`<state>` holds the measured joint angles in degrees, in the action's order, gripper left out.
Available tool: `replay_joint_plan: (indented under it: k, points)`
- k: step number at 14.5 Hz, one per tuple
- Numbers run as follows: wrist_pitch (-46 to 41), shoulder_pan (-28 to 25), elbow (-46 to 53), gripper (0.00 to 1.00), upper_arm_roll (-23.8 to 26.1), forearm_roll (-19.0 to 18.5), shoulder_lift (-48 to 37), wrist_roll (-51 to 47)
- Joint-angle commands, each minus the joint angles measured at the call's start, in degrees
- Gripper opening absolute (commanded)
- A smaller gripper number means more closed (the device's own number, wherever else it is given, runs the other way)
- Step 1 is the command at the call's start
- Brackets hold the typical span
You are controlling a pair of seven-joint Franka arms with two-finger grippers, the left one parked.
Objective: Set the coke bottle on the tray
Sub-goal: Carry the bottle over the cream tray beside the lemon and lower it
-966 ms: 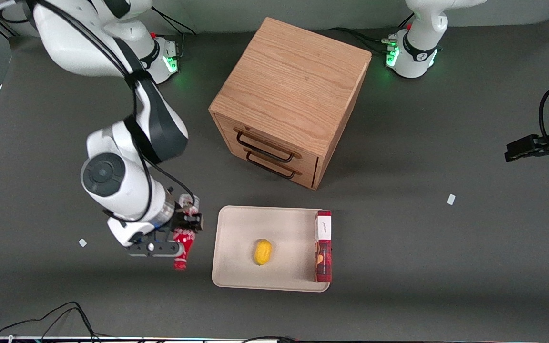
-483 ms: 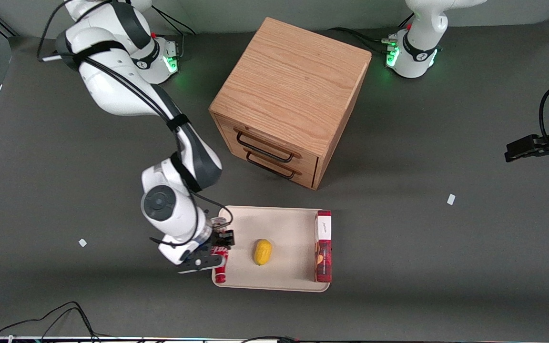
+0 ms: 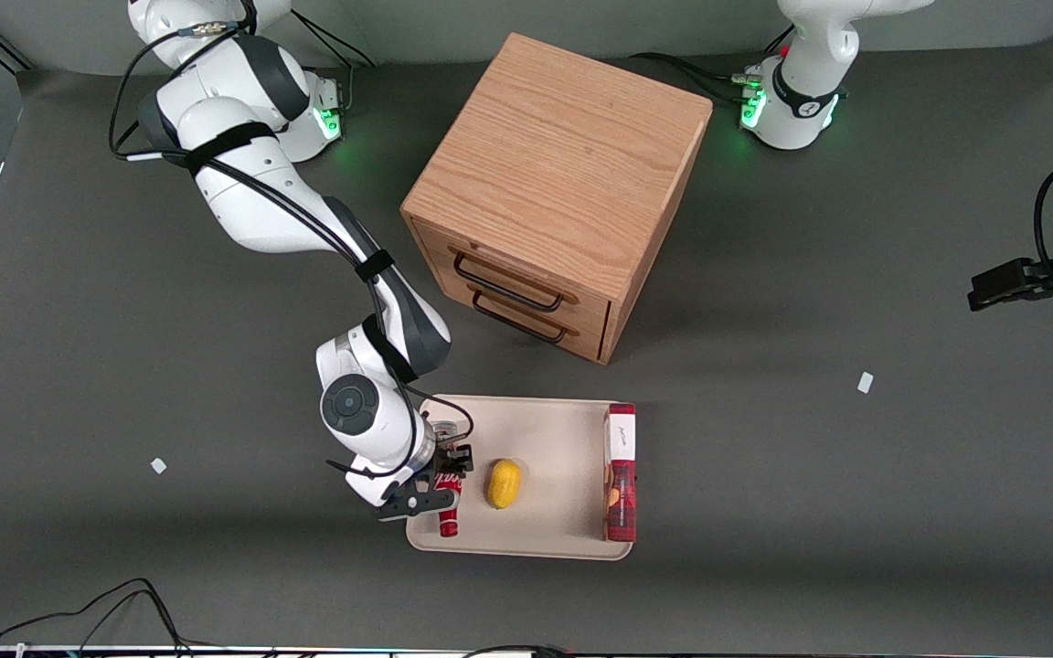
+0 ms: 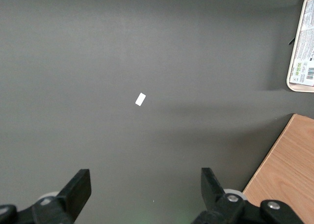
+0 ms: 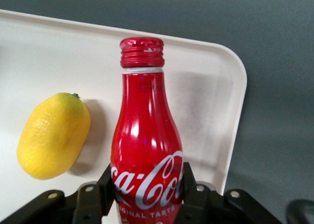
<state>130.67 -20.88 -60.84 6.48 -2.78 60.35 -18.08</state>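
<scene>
Coke bottle [image 5: 145, 150] clamped between the fingers [image 5: 105, 184] of the right arm's gripper [image 3: 440, 482], pads pressed on either side of the lower body just at the white script, red cap pointing away from the wrist. Held lying roughly level over the tray [image 3: 545, 416], above the corner nearest the working arm's end of the table and nearest the front camera, cap toward that camera. Lemon [image 3: 505, 483] resting on the tray just beside the bottle, apart from it, with a red-and-white box [image 3: 621, 472] lying along the tray's rim toward the parked arm's end, well apart from both. Wooden drawer cabinet [image 3: 558, 187] standing farther from the front camera than the tray, both drawers closed. Transport judged essentially done: bottle already within the tray's outline (whether touching the surface or a little above it, not possible to tell from either view). Left to do, by this reading: lower the last bit if any gap remains, open the fingers, lift clear. Worth minding at release: a round body laid on its side, likely to roll toward the lemon or against the low rim.
</scene>
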Motion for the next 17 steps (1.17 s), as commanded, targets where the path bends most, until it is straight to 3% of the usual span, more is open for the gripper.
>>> replay_joint_plan:
  k: [1,2,3,4,5,7,8,17]
  points:
    - [0.20,-0.04,2.04,0.01,0.11,1.20,1.34,-0.99]
    - [0.29,0.22,1.95,0.03,0.11,1.90,1.43,-0.99]
    - [0.29,0.57,1.95,0.14,0.11,4.08,1.43,-1.69]
    - [0.37,0.58,1.78,0.19,0.03,5.67,1.43,-1.78]
    - [0.55,0.58,1.69,0.43,-0.06,5.86,1.43,-1.87]
    - [0.99,0.67,1.69,0.60,-0.15,5.86,1.70,-1.96]
    - [1.60,0.67,1.43,1.00,-0.32,5.77,1.70,-1.79]
    - [4.86,0.58,-0.25,1.00,-0.59,4.98,0.47,-1.43]
